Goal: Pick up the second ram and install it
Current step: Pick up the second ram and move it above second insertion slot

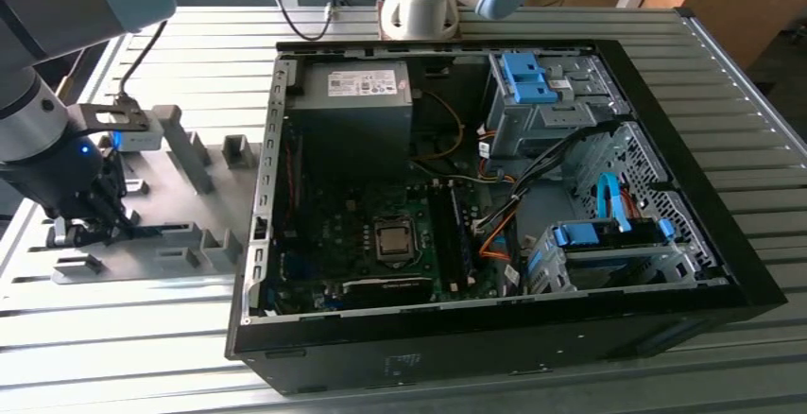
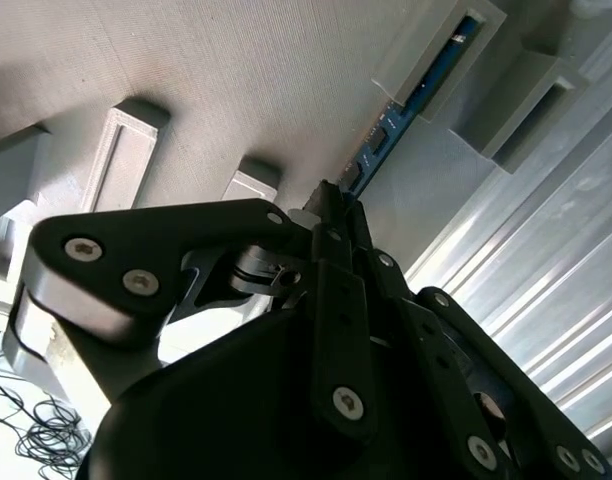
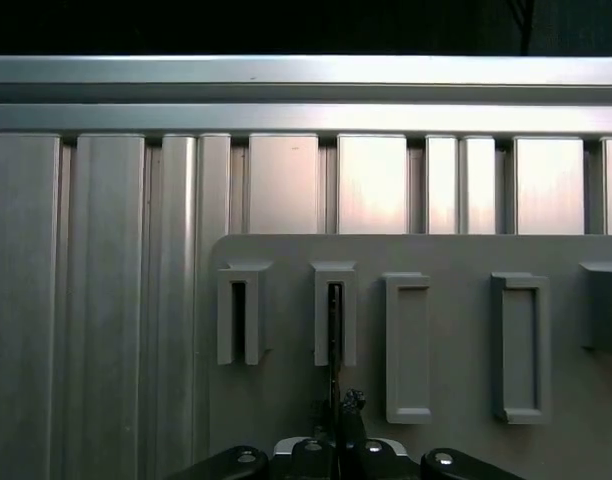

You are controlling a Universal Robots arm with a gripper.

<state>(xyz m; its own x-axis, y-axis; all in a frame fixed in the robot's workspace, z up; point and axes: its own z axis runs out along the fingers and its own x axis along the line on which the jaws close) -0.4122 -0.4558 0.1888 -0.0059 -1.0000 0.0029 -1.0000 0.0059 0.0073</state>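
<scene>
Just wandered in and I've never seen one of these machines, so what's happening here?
A robot arm has its gripper down at a grey holder beside an open computer case. In the second wrist view its fingers look closed on a blue-green memory stick, the second ram, which stands in the holder's slot, not yet in the computer.

Blue second ram (image 2: 418,95) edgewise in slot (image 2: 424,42)

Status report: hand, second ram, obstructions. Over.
Hand shut on the second ram. Ram end seated in grey holder slot, outside the computer case. No obstruction seen.
</scene>
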